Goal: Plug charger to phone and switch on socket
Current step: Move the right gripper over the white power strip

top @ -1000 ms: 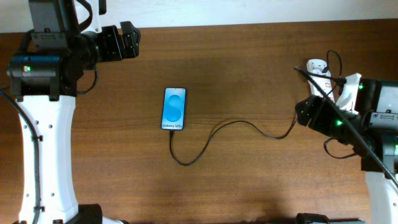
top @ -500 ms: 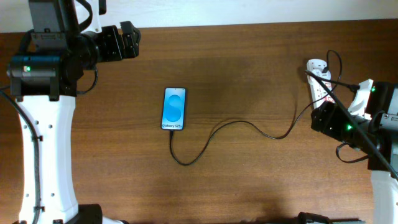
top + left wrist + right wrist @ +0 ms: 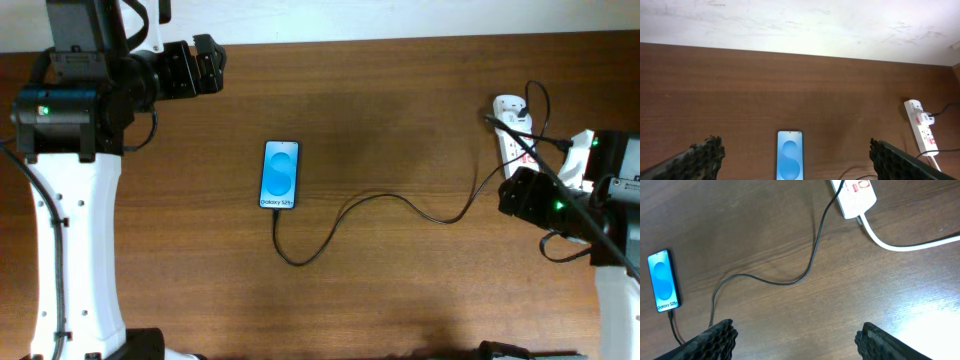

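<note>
Here the phone [image 3: 280, 174] lies mid-table, its cable [image 3: 400, 200] running right to the power strip [image 3: 520, 145]. The right gripper [image 3: 795, 335], wide open and empty, hangs just beside the strip. It should descend squarely onto the switch [image 3: 861, 186], pressing without shifting the strip.

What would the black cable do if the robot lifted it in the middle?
It would probably droop, since the charger already lies in loose curves on the table. It looks thin, so likely light. Pulling hard might drag the phone, because one end reaches its bottom edge.
</note>
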Controlling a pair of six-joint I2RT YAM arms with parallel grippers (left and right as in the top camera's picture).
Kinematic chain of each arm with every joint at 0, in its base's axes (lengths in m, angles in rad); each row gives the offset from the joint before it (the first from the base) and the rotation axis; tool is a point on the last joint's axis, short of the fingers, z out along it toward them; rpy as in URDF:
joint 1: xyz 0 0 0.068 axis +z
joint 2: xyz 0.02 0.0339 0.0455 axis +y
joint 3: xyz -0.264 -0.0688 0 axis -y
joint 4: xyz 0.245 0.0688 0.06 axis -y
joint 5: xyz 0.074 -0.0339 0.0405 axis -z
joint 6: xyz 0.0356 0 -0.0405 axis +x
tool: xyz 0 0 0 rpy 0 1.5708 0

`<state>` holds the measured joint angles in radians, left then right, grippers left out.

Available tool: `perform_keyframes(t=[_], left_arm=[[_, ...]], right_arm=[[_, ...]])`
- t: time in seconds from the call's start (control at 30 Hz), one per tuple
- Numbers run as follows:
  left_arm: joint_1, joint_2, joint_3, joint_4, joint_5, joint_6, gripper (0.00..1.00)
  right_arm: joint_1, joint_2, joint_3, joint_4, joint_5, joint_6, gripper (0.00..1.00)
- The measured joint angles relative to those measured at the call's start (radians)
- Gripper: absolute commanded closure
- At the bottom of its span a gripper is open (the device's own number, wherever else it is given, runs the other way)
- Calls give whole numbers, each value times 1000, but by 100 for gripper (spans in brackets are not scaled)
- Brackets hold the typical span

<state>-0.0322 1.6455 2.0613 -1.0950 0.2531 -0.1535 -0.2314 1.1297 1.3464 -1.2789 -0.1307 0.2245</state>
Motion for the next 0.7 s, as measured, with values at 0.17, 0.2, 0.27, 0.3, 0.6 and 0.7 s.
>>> perform_keyframes(t=[0.17,0.2,0.27,0.3,0.6,0.7], left_arm=[[0,0,0,0,0,0,1],[0,0,0,0,0,0,1],[0,0,0,0,0,0,1],[0,0,0,0,0,0,1],[0,0,0,0,0,0,1],[0,0,0,0,0,0,1]], right_arm=[[0,8,0,0,0,-1,18],[0,8,0,0,0,0,18],[0,8,0,0,0,-5,18],[0,8,0,0,0,-15,18],[-77,8,0,61,19,-27,9],[-138,32,17,85,22,-42,8]])
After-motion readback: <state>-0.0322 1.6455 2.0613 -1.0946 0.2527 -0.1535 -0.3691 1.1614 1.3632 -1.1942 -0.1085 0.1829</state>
